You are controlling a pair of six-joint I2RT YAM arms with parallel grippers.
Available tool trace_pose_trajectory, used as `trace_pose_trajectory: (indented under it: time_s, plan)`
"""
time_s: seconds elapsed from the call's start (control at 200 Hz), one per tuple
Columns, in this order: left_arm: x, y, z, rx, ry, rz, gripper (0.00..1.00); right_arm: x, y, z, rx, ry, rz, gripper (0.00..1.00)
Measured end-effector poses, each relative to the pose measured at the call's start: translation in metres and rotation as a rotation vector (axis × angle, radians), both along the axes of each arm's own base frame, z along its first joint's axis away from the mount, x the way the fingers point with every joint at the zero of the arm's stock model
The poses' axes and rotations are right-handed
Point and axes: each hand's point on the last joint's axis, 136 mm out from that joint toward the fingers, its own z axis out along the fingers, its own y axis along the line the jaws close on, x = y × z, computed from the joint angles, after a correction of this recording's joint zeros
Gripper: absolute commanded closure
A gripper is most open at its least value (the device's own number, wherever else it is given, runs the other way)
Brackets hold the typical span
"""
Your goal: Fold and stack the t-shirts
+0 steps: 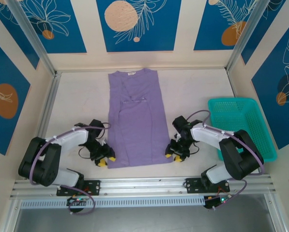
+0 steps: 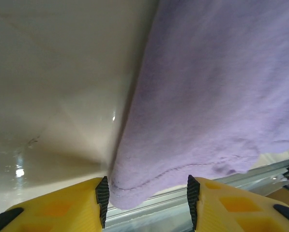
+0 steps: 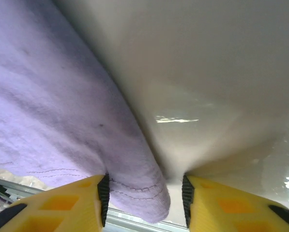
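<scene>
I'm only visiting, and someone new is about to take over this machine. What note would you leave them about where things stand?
The left hand is open, low at the near left hem corner of the t-shirt, with fabric between its fingers but not gripped.
The right hand is open, placed the same way at the near right corner.
The t-shirt lies flat on the table, collar far. The teal basket sits to the right.
Done: both sides folded in, making a long strip.
Left: probably grip both corners, fold the hem toward the collar, then stack.

Teal basket (image 1: 231, 100) at table's (image 1: 192, 92) rt edge.
</scene>
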Motion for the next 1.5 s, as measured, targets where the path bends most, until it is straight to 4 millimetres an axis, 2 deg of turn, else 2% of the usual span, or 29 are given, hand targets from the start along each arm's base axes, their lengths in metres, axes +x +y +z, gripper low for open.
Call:
trace_pose_trajectory:
  time_s: [0.17,0.28,0.38,0.585,0.73,0.785,0.825,0.91,1.05,1.145,1.22,1.33,1.5]
  plan:
    - [-0.005,-0.001,-0.004,0.02,0.022,-0.016,0.68,0.004,0.006,0.002,0.037,-0.016,0.006,0.76]
    - [-0.006,-0.001,-0.007,0.026,0.034,-0.012,0.85,0.004,0.009,0.001,0.054,-0.012,0.014,0.91]
    - [-0.006,-0.002,-0.008,0.028,0.05,-0.012,1.0,0.004,0.009,-0.002,0.056,0.003,0.018,1.0]
    - [0.009,-0.007,0.003,0.016,0.008,-0.042,1.0,0.0,0.012,0.002,0.088,0.016,0.027,1.0]
    - [0.037,-0.019,0.031,-0.032,-0.08,-0.088,1.0,0.0,0.012,0.021,0.126,-0.011,0.018,1.0]
    - [0.05,-0.024,0.044,-0.054,-0.119,-0.09,1.0,0.005,0.012,0.031,0.146,-0.022,-0.004,1.0]
    - [0.061,-0.028,0.055,-0.074,-0.148,-0.086,1.0,0.014,0.013,0.04,0.159,-0.033,-0.027,1.0]
    - [0.086,-0.035,0.077,-0.114,-0.201,-0.063,1.0,0.045,0.015,0.065,0.193,-0.084,-0.078,1.0]
    - [0.14,-0.039,0.104,-0.171,-0.259,0.018,1.0,0.118,0.024,0.111,0.241,-0.193,-0.141,1.0]
    - [0.179,-0.034,0.113,-0.193,-0.287,0.085,1.0,0.165,0.026,0.126,0.247,-0.227,-0.181,1.0]
    - [0.21,-0.028,0.115,-0.199,-0.3,0.136,1.0,0.197,0.026,0.126,0.242,-0.229,-0.216,1.0]
    - [0.25,-0.016,0.107,-0.198,-0.304,0.191,1.0,0.244,0.025,0.109,0.228,-0.195,-0.266,1.0]
    - [0.288,0.0,0.082,-0.184,-0.275,0.243,1.0,0.303,0.029,0.076,0.199,-0.15,-0.293,1.0]
